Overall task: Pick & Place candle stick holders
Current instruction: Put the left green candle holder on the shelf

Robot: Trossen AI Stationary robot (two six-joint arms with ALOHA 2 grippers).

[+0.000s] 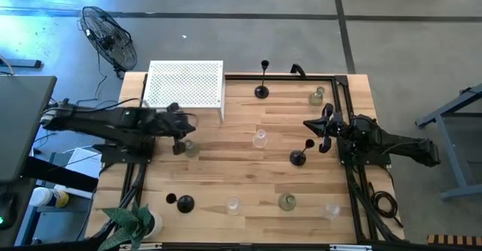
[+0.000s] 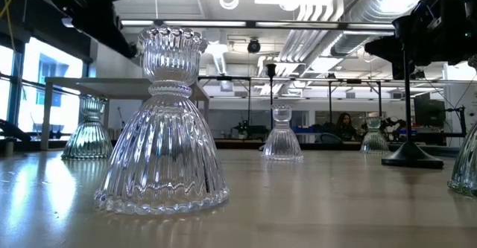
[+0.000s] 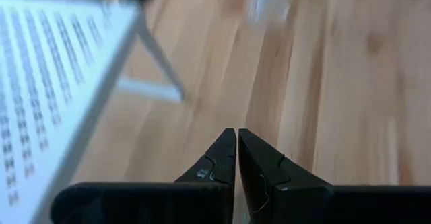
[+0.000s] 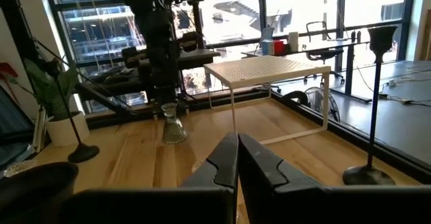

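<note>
Three black holders stand on the wooden table: a tall one at the far edge, a medium one right of centre, and a short one near left. Several clear-glass holders stand about, one at the centre and one beside my left gripper. My left gripper is shut and empty above the table next to the white stand; its shut fingertips show in the left wrist view. My right gripper is shut and empty above the right side, just beyond the medium black holder; it also shows in the right wrist view.
A white perforated stand sits at the far left of the table. A black fan stands on the floor beyond it. A potted plant is at the near left corner. More glass holders line the near edge, and one stands far right.
</note>
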